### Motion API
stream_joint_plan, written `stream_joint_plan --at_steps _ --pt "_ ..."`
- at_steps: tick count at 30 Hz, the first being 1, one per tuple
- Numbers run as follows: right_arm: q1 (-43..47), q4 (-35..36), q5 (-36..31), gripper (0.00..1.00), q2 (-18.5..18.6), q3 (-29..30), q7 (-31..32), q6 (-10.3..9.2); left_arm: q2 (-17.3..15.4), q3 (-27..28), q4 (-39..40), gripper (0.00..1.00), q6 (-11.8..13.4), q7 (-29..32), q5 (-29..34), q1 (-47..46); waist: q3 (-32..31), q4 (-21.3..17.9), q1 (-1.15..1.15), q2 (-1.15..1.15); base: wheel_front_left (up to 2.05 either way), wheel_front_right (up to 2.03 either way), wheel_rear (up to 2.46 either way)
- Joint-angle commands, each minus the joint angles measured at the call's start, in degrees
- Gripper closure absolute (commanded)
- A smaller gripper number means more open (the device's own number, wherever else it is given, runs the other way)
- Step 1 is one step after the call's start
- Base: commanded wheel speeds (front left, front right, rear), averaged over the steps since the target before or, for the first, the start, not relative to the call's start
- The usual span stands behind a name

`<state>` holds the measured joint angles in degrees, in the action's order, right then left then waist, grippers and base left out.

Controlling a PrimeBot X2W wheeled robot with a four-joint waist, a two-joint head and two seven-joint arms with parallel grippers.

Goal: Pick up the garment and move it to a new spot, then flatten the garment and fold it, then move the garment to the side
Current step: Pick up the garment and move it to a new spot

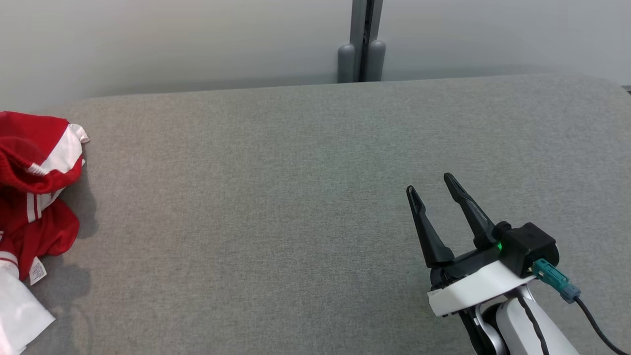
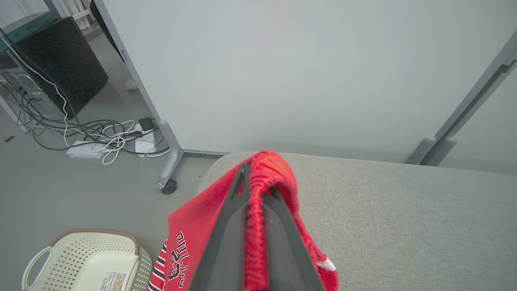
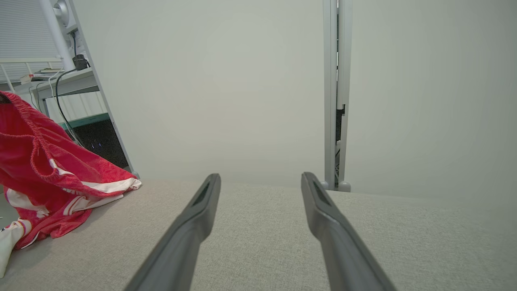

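The garment (image 1: 34,187) is red with white stripes, bunched at the left edge of the grey table (image 1: 296,197) and partly lifted off it. In the left wrist view my left gripper (image 2: 258,182) is shut on the garment (image 2: 194,226), with its gathered red hem pinched between the two fingers. From the right wrist view the garment (image 3: 48,173) hangs from above at the far left, its lower part trailing on the table. My right gripper (image 1: 431,183) stands open over the table's right side, nothing between its fingers (image 3: 198,210).
A pale partition wall (image 1: 197,44) with a grey post (image 1: 362,39) runs behind the table. Off the table's left end, a cream plastic basket (image 2: 48,258) stands on the floor, with cables and a power strip (image 2: 85,149) beyond it.
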<state>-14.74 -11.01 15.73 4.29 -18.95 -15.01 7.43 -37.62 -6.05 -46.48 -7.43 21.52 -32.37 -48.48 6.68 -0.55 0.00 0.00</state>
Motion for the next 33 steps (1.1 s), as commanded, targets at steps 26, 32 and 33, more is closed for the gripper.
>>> stream_joint_plan --at_steps 26,32,33 --pt "1.26 1.38 -0.34 0.0 -0.81 5.23 -0.15 0.11 14.97 -8.32 44.02 1.0 4.57 10.59 -7.98 8.4 -1.6 -12.9 0.0 0.0 0.0 0.0 0.0" --pt "1.55 1.56 -0.13 0.0 -0.98 5.54 -0.15 0.11 14.51 -6.75 40.67 1.0 6.65 6.4 -7.61 18.05 -0.28 -13.98 0.0 0.0 0.0 0.0 0.0" --pt "1.47 1.61 -0.11 0.0 -1.03 5.58 -0.15 0.11 14.62 -6.47 39.5 1.0 6.85 5.24 -7.66 19.73 -0.06 -14.06 0.0 0.0 0.0 0.0 0.0"
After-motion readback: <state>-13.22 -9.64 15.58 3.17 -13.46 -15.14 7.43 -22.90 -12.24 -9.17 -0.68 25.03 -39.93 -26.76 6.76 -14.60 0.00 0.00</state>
